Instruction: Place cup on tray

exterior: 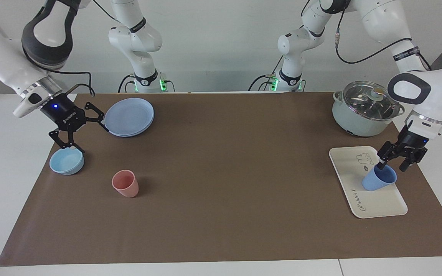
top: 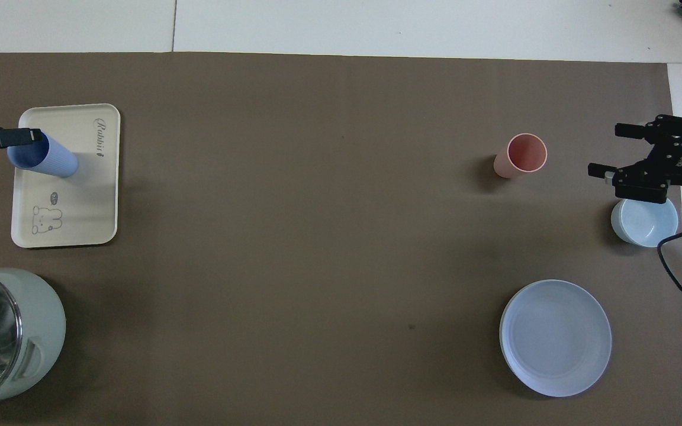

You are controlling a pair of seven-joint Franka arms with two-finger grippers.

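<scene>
Now left pincer (exterior: 391, 166) gapes over cup (exterior: 378, 179).

Facing and overhead cameras, opposed, both high, share the table (exterior: 221, 214).

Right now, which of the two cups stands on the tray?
The periwinkle-blue cup stands on the cream tray, under the left gripper. The pink cup stands on the brown mat.

Cup (exterior: 378, 179) on tray (exterior: 353, 191); pot (exterior: 363, 109) nearer robots than tray.
</scene>
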